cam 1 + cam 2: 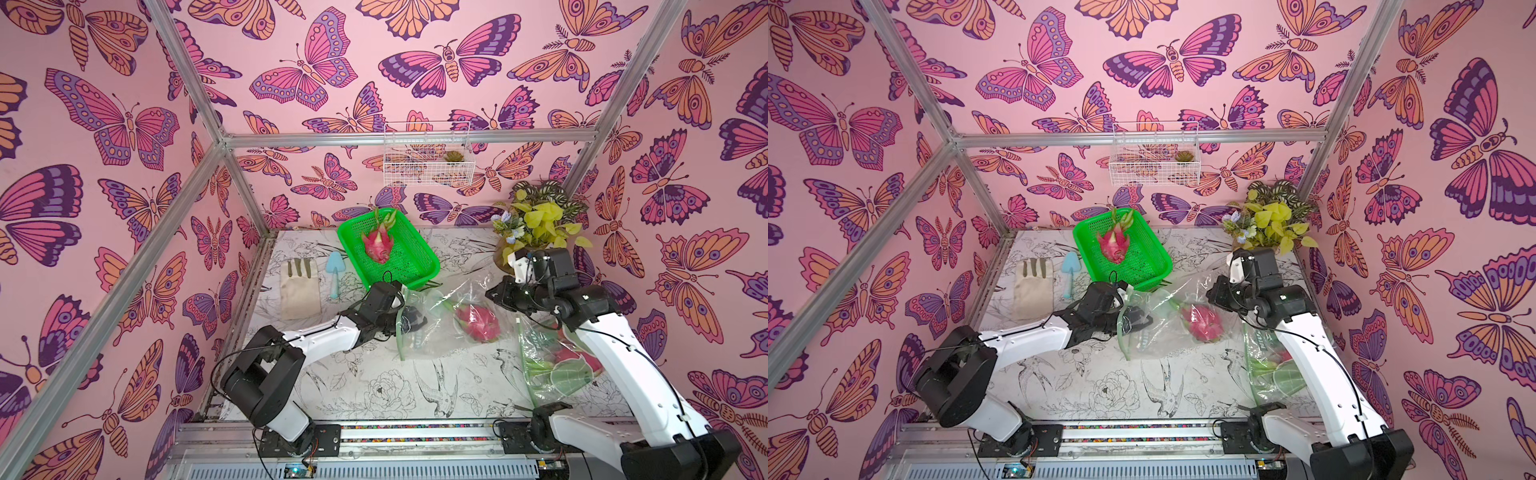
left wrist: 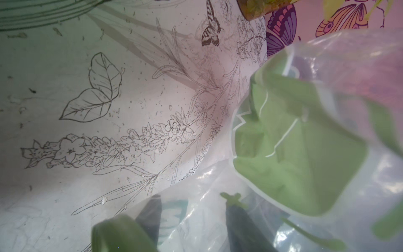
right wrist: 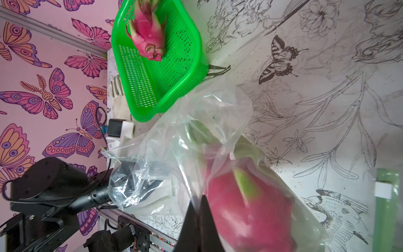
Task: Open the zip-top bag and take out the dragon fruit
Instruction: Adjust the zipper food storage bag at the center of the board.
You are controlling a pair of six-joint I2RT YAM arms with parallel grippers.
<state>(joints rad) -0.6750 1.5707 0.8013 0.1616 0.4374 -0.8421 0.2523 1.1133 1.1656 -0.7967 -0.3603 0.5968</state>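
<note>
Top views, zip-top bag [image 1: 436, 332]: is held up off the tabletop [image 1: 374, 374] between the two arms, just in front of the green basket [image 1: 409, 259].
Top views, dragon fruit [image 1: 478, 320]: is sitting inside that bag, toward the right arm's side.
Top views, left gripper [image 1: 415, 320]: is reaching into the bag's mouth and showing dark through the plastic.
Top views, right gripper [image 1: 492, 294]: is touching the bag's film just beside the fruit.
Top views, second dragon fruit [image 1: 377, 247]: is lying in the basket.
Top views, second bag [image 1: 552, 370]: is lying under the right arm, with pink and green showing inside.
Left wrist view, fingers [image 2: 149, 216]: are standing clearly apart, blurred behind the bag's film.
Right wrist view, right gripper [image 3: 198, 203]: is pressing its jaws together on a fold of the bag's film, right against the dragon fruit [image 3: 250, 213].
Right wrist view, left gripper [image 3: 135, 185]: is showing through the clear plastic at the bag's far end.
</note>
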